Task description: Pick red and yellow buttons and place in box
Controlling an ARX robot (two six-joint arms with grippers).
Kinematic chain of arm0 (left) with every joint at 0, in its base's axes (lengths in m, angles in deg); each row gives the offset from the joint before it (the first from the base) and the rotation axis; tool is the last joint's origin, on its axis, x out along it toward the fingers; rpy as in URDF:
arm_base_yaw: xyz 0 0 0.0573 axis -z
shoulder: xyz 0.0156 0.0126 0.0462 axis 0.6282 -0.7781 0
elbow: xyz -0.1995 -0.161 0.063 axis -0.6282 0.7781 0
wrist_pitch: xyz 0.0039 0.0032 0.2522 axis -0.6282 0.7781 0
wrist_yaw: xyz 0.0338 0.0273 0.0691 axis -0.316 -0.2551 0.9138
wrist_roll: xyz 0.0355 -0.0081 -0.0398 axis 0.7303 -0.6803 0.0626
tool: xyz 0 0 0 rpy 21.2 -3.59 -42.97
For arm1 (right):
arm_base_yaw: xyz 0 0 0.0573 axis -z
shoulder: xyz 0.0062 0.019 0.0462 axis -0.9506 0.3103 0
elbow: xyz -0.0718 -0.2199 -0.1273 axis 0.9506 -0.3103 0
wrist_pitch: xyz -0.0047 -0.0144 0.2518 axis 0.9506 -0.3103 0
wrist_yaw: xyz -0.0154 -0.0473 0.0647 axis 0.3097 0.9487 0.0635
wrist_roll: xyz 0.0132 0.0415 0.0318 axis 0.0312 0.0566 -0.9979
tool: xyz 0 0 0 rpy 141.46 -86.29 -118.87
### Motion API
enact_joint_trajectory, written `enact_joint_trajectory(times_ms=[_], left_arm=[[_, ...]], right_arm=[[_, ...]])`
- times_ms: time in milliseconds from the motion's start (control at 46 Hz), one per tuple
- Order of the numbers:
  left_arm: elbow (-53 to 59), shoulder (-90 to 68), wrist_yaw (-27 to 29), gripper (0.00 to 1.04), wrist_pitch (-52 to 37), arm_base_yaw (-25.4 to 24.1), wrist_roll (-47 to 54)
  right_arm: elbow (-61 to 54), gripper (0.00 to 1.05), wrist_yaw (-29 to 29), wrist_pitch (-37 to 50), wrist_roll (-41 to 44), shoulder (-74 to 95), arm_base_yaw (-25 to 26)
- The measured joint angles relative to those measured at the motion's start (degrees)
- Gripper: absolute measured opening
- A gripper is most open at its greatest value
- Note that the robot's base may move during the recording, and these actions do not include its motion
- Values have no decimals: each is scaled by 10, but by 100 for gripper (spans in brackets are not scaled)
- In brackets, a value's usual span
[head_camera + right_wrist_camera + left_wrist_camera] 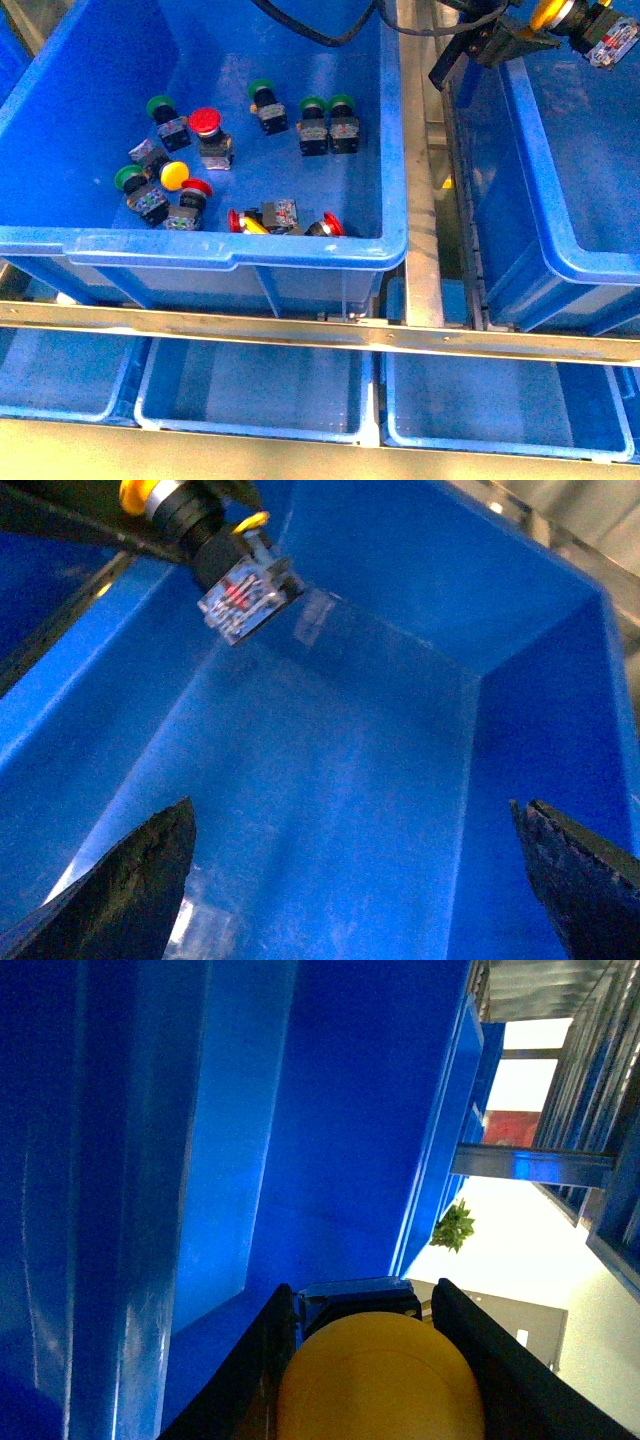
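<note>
Between the black fingers (255, 1360) of the left gripper (372, 1360) sits a yellow button (380, 1385), its smooth domed cap pinched from both sides, with the blocky body behind it. From the front, that gripper (548, 22) holds the button (610, 45) above the box (590, 265), a deep, glossy blue plastic crate with a thick rolled rim. The right gripper (350, 880) hangs over the same box (400, 630), its two rough dark fingers (120, 880) spread wide with nothing between them; the held button (240, 590) shows its clear, grey-edged base there. To the left, across an upright metal bar (420, 200), a second blue crate (200, 245) holds five green-capped switches (313, 105), four red buttons (205, 122) and one loose yellow-capped one (174, 175). A metal rail (300, 330) crosses in front, above shallow blue trays (250, 395).
</note>
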Motion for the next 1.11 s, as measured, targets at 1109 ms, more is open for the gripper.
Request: enact_joint_trajectory(times_ms=[1109], left_arm=[[-11, -11, 10, 33, 1, -3, -5]], right_arm=[[239, 97, -15, 103, 188, 297, -83]])
